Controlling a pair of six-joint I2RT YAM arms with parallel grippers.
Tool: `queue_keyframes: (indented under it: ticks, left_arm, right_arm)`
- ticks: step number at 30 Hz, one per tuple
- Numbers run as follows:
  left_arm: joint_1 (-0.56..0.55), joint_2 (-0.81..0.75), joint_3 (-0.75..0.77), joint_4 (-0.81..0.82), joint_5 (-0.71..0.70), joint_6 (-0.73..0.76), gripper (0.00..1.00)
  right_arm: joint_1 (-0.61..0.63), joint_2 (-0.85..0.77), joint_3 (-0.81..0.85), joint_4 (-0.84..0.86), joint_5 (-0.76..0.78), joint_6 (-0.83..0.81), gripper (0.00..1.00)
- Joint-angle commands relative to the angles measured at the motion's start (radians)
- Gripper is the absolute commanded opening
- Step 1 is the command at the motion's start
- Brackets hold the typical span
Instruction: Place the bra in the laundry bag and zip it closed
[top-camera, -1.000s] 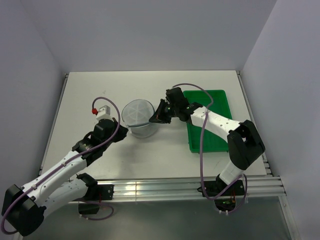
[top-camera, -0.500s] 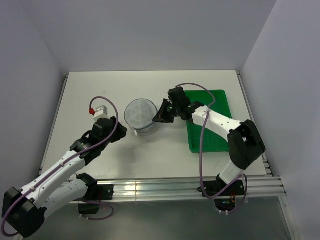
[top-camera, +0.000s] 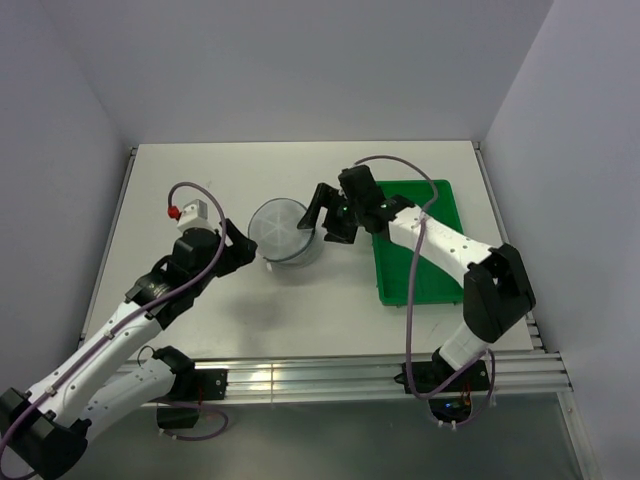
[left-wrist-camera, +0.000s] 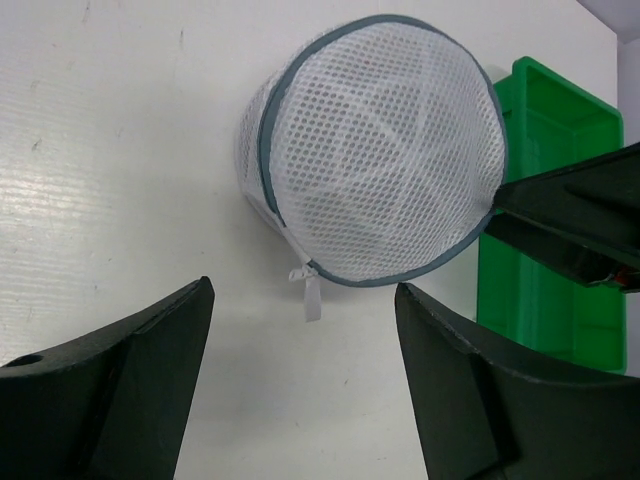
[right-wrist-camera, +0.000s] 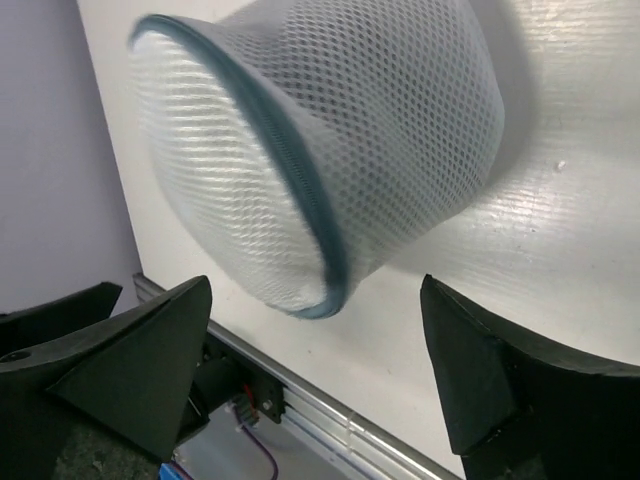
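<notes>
White counter (top-camera: 200, 180), grey walls. Green tray (top-camera: 448, 205) by right edge. Laundry bag (top-camera: 280, 232) upright mid-counter, just left of tray, lid up, zip pull (left-wrist-camera: 308, 292) hanging at rim. Left claw (left-wrist-camera: 302, 288) & right claw (top-camera: 324, 218) both spread wide either side of bag, gripping nothing.

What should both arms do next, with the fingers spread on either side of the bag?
Probably retract both arms: the zipper on the laundry bag looks closed along the visible rim, its pull tab hanging free, and the left gripper and right gripper stand open.
</notes>
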Motion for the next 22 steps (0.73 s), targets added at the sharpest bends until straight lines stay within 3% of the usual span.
queue_keyframes:
  ticks: [1, 3, 10, 16, 22]
  left_arm:
    - [0.005, -0.016, 0.054, 0.006, 0.002, 0.037, 0.80]
    - [0.003, -0.023, 0.071, 0.006, 0.004, 0.041, 0.80]
    - [0.003, -0.026, 0.114, -0.010, 0.018, 0.090, 0.81]
    - [0.003, -0.066, 0.114, -0.021, -0.002, 0.110, 0.82]
    - [0.003, -0.058, 0.120, -0.016, 0.006, 0.123, 0.82]
  right_arm:
    - [0.007, -0.119, 0.048, -0.048, 0.064, -0.047, 0.93]
    - [0.010, -0.203, 0.028, -0.054, 0.117, -0.079, 1.00]
    - [0.019, -0.568, -0.098, -0.031, 0.334, -0.181, 1.00]
    - [0.019, -0.751, -0.188, -0.076, 0.441, -0.254, 1.00]
    - [0.019, -0.906, -0.308, -0.011, 0.481, -0.258, 1.00]
